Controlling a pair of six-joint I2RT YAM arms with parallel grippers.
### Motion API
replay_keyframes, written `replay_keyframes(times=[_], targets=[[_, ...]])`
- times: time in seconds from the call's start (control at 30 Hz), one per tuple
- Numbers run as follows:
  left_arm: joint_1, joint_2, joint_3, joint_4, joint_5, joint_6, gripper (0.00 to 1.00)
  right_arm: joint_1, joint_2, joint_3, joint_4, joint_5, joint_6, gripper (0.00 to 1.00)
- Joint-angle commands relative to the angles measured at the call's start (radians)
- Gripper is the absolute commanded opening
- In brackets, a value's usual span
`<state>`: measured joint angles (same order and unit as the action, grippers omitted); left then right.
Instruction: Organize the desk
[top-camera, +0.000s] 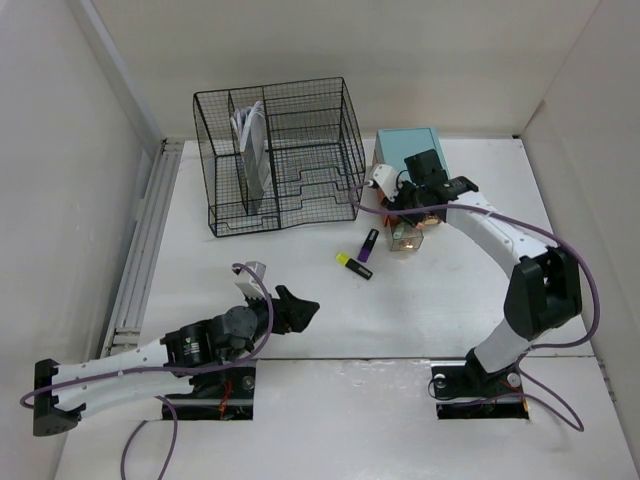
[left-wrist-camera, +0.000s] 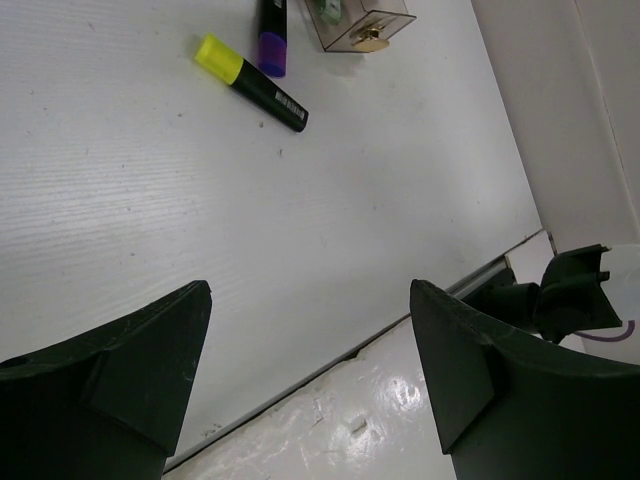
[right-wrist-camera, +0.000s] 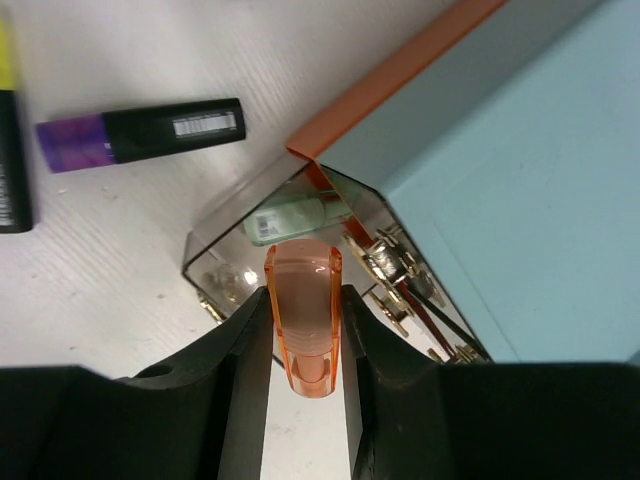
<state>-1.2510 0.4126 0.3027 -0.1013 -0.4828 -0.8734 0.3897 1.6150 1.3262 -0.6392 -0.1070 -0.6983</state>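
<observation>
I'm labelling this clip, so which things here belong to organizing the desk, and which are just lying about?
In the job: desk, orange translucent piece clamped in right tool, clear drawer, open, teal box, yellow highlighter, purple highlighter.
Lying about: wire organizer, papers standing in it, left tool, open.

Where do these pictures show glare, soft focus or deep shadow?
Left wrist view: glare on the glossy strip beyond the white desk; the left gripper looks dark and blurred. Right wrist view: the right gripper is featureless black around the sharp translucent orange plastic piece. Top view: even light, faint shadows.
</observation>
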Motion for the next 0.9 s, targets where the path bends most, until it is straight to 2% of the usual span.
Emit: replay_keyframes(times=[0.0,0.03,0.07,0.13,0.33,0.37,0.4,0.47,0.5,0.53,0.6,0.63,0.67,0.7,0.77,0.83,0.87], targets=[[-0.007,0.000,0.026,0.034,-0.007,0.005,0.78,-0.012,0.023,-0.001,0.070,0.049,0.008,0.16],[-0.007,0.000,0.026,0.034,-0.007,0.005,0.78,-0.021,0.023,-0.001,0.070,0.049,0.008,0.21],[-0.007,0.000,0.026,0.034,-0.007,0.005,0.78,-0.022,0.023,-0.001,0.070,0.049,0.008,0.34],[-0.007,0.000,0.026,0.034,-0.007,0.005,0.78,-0.022,0.033,-0.001,0.070,0.038,0.008,0.42],[-0.007,0.018,0.026,0.034,-0.007,0.014,0.78,-0.032,0.014,-0.001,0.050,-0.028,-0.001,0.45],[-0.007,0.018,0.026,0.034,-0.007,0.014,0.78,-0.032,0.014,-0.001,0.050,-0.049,-0.010,0.43],[-0.007,0.018,0.026,0.043,-0.007,0.014,0.78,-0.032,0.002,-0.001,0.039,-0.063,-0.010,0.25],[-0.007,0.028,0.035,0.043,-0.007,0.014,0.78,-0.046,-0.009,-0.001,0.023,-0.115,-0.035,0.08],[-0.007,0.028,0.035,0.043,-0.007,0.014,0.78,-0.057,-0.009,-0.001,-0.020,-0.194,-0.055,0.00],[-0.007,0.028,0.035,0.043,-0.007,0.014,0.78,-0.057,-0.009,-0.001,-0.055,-0.241,-0.085,0.00],[-0.007,0.028,0.035,0.043,-0.007,0.014,0.78,-0.057,-0.009,-0.001,-0.155,-0.374,-0.248,0.00],[-0.007,0.028,0.035,0.043,-0.007,0.014,0.78,-0.057,-0.009,0.010,-0.269,-0.410,-0.312,0.00],[-0.007,0.028,0.035,0.043,-0.007,0.014,0.78,-0.057,0.003,0.019,-0.334,-0.437,-0.454,0.00],[-0.007,0.028,0.035,0.043,-0.007,0.014,0.78,-0.057,0.026,0.019,-0.394,-0.459,-0.514,0.00],[-0.007,0.028,0.035,0.043,-0.007,0.014,0.78,-0.057,0.048,0.019,-0.473,-0.471,-0.566,0.00],[-0.007,0.028,0.035,0.043,-0.007,0.014,0.78,-0.057,0.062,-0.002,-0.473,-0.421,-0.581,0.00],[-0.007,0.028,0.035,0.052,-0.007,0.014,0.78,-0.057,0.062,-0.018,-0.420,-0.399,-0.563,0.00]])
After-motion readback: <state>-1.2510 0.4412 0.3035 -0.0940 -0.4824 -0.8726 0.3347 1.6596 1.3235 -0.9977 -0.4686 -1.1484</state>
